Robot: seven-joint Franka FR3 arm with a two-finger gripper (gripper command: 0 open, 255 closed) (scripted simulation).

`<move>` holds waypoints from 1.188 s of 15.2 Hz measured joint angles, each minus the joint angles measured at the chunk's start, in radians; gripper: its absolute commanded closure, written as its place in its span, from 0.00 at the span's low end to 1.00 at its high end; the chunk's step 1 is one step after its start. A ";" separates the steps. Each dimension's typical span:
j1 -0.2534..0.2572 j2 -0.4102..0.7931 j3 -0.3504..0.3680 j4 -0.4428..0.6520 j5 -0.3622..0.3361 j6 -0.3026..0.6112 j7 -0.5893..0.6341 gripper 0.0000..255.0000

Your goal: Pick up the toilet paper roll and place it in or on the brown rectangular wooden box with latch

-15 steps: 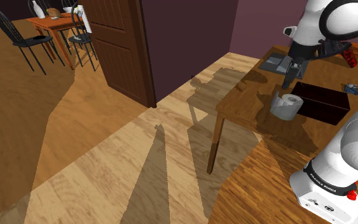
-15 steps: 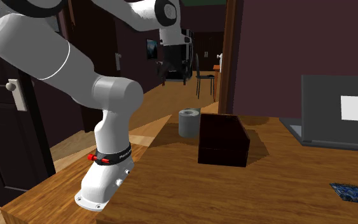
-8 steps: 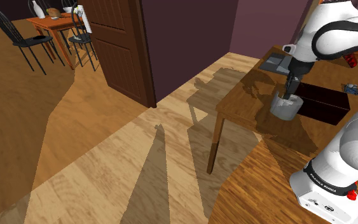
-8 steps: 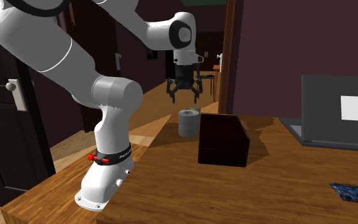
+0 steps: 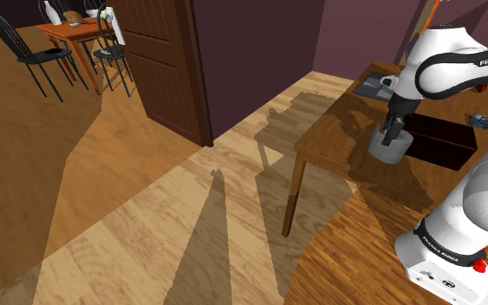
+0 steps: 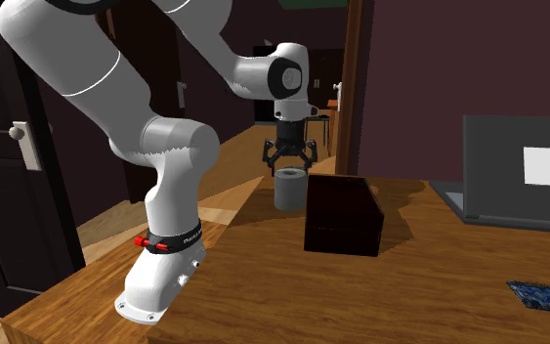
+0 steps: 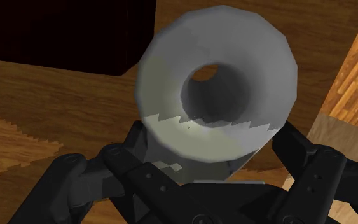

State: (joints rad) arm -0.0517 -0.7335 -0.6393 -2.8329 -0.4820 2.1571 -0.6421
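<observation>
roll (image 7: 165,76) upright on table (image 6: 409,283) just beside box (image 6: 341,210) | fingers (image 7: 301,156) spread, astride roll

FRANKA — the one readable word — on the white arm (image 5: 445,69).

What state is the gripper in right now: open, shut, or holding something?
Gripper: open, with its fingers either side of the top of the grey toilet paper roll, not clasping it.
</observation>
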 measured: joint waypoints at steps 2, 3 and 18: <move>0.000 0.019 -0.013 -0.015 -0.010 0.034 0.001 0.00; 0.000 0.022 -0.015 -0.016 -0.011 0.038 0.001 0.00; 0.000 0.024 -0.017 -0.018 -0.012 0.043 0.000 1.00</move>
State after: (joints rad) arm -0.0516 -0.7092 -0.6563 -2.8504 -0.4941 2.2002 -0.6418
